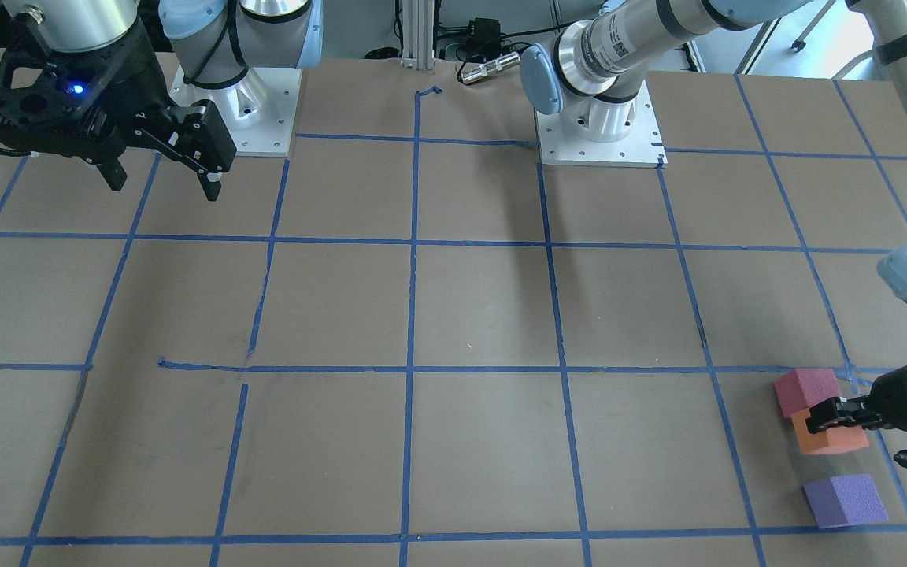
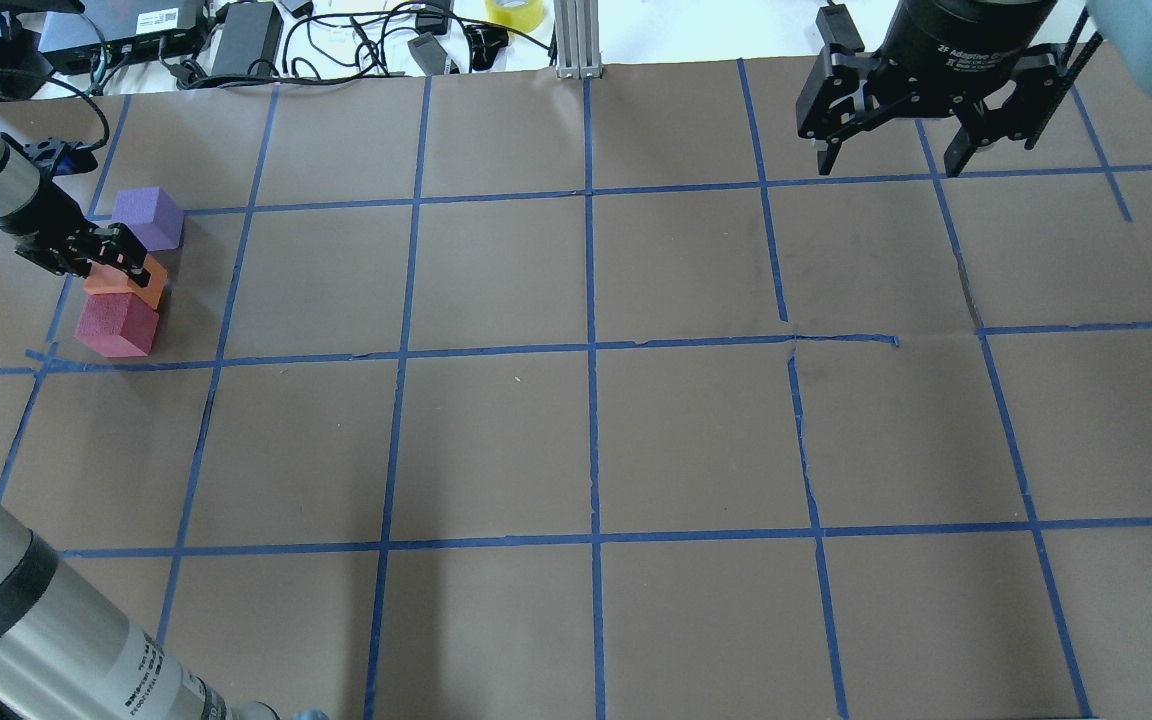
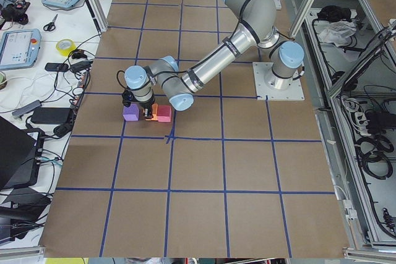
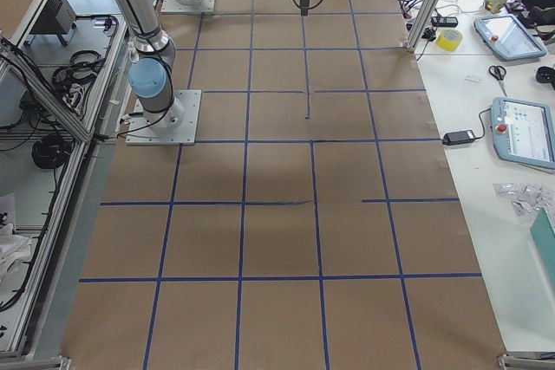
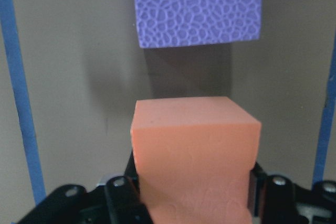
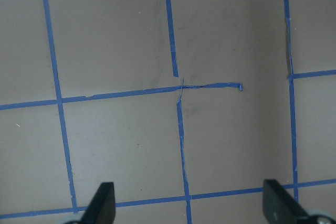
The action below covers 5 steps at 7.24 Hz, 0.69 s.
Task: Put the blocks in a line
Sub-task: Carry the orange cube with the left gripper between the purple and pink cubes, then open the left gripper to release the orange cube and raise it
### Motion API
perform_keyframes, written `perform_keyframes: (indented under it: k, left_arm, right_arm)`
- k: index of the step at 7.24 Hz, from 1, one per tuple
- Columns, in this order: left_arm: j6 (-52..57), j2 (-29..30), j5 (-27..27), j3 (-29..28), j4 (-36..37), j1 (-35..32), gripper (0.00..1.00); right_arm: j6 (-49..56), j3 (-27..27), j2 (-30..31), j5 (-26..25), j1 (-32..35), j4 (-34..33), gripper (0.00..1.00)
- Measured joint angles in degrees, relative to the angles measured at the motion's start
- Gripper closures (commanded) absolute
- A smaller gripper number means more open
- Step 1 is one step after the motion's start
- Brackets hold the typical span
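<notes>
Three foam cubes stand in a short row at the table's left end. The orange block (image 2: 136, 283) is in the middle, with the pinkish-red block (image 2: 116, 326) against it on the near side and the purple block (image 2: 148, 218) a small gap beyond it. My left gripper (image 2: 114, 262) is shut on the orange block (image 5: 194, 150), with the purple block (image 5: 197, 6) just ahead of it. I cannot tell whether the orange block rests on the table or hangs just above it. My right gripper (image 2: 887, 168) is open and empty, high over the far right of the table.
Brown paper with a blue tape grid (image 2: 591, 345) covers the table. Cables, power bricks and a tape roll (image 2: 514, 12) lie beyond the far edge. The two arm bases (image 1: 599, 130) stand at the robot's side.
</notes>
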<state>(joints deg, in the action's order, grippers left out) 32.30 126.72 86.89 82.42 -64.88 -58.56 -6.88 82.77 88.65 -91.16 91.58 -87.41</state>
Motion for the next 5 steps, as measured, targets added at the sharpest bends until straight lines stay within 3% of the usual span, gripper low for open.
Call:
perform_keyframes:
  k: [1, 2, 3, 5]
  left_arm:
    - [0.06, -0.03, 0.09, 0.41, 0.79, 0.0, 0.55]
    - [0.05, -0.05, 0.25, 0.59, 1.27, 0.01, 0.46]
    - [0.09, -0.06, 0.41, 0.64, 1.66, 0.02, 0.09]
    - [0.04, -0.13, 0.34, 0.67, 2.72, 0.02, 0.04]
  right_arm:
    - [0.04, 0.04, -0.02, 0.09, -0.01, 0.13, 0.0]
    - [0.07, 0.11, -0.04, 0.22, -0.05, 0.26, 0.0]
    - [0.09, 0.29, -0.05, 0.33, -0.07, 0.46, 0.0]
    - [0.1, 1.22, 0.43, 0.44, -0.08, 1.12, 0.0]
